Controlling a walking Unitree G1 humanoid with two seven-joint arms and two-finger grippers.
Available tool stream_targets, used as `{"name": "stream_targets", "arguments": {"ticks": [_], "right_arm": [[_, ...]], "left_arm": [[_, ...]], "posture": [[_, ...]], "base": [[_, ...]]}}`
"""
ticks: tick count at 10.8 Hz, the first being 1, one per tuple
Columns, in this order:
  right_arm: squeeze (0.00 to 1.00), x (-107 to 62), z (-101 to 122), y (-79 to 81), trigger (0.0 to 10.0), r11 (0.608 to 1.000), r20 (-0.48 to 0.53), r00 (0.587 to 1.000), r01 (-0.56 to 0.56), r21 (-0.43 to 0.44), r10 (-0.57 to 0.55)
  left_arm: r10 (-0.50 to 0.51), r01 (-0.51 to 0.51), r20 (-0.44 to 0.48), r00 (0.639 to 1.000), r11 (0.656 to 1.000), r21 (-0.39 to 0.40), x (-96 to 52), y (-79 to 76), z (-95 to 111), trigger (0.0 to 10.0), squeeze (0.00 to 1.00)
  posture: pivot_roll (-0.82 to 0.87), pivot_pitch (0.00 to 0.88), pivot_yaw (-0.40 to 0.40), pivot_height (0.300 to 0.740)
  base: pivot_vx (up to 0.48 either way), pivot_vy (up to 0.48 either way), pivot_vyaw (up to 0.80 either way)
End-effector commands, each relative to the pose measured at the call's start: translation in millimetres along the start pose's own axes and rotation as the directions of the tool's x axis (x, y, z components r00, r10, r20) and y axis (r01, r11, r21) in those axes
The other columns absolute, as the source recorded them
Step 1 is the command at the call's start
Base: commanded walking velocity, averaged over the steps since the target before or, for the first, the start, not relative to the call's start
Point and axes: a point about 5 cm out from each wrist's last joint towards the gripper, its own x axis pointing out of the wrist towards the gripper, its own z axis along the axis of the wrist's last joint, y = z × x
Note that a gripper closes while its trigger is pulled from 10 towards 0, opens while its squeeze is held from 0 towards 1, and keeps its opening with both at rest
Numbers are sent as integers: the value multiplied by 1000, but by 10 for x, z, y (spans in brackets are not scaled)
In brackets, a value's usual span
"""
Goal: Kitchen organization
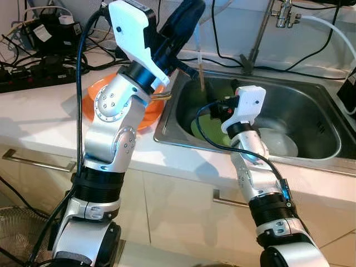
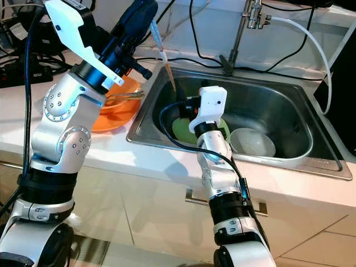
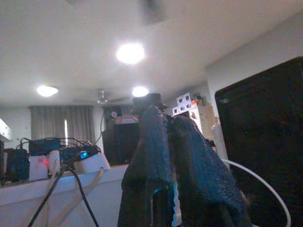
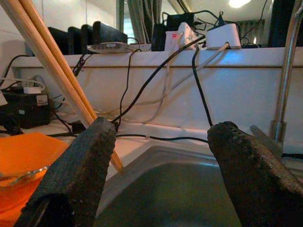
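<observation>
My left gripper (image 1: 193, 12) is raised above the left rim of the steel sink (image 1: 165, 127), its fingers (image 3: 156, 142) pressed together. It is shut on a pair of wooden chopsticks (image 1: 199, 71) that hang down over the sink's back left corner. In the right wrist view the chopsticks (image 4: 52, 71) slant past the fingers. My right gripper (image 1: 214, 107) is held over the sink with its fingers (image 4: 75, 175) spread wide and nothing between them, high above a green plate (image 1: 204, 127). A white bowl (image 1: 280, 142) lies beside the plate.
An orange bowl (image 2: 114, 114) with a metal utensil (image 2: 127, 95) stands on the white counter left of the sink. The faucet (image 2: 239, 33) rises behind the sink. Power strips and cables (image 1: 44, 33) crowd the back left. Cabinet drawers run below the counter.
</observation>
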Motion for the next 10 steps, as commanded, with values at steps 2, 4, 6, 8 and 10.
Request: {"name": "stream_targets", "arguments": {"ticks": [2, 4, 6, 8, 10], "right_arm": [[0, 8, 73, 25, 10000, 1000, 25, 1000, -17, 20, 17], [0, 6, 89, 58, 10000, 999, 31, 998, -49, 22, 48], [0, -18, 93, 78, 10000, 994, 27, 995, -97, 50, 96], [0, -67, 58, 147, 10000, 983, 7, 984, -177, 46, 177], [0, -92, 36, 132, 10000, 983, -6, 984, -180, 40, 180]], "left_arm": [[-29, 29, -3, 1000, 999, -18, 1, -49, 3, 10000, 0], [-33, 33, -9, 999, 999, -21, -3, -54, -12, 10000, 0], [-17, 17, -20, 1000, 1000, 1, -8, -19, -29, 10000, 0], [0, 0, -22, 1000, 1000, 15, -9, 9, -32, 10000, 0], [7, -7, -20, 1000, 1000, 24, -8, 22, -24, 10000, 0]], "posture": [[229, 9, -21, 740], [229, 9, -21, 740], [222, 12, -17, 740], [219, 15, -16, 740], [221, 16, -17, 740]], "base": [[0, 0, 0], [0, 0, 0], [0, 0, 0], [0, 0, 0], [0, 0, 0]]}}
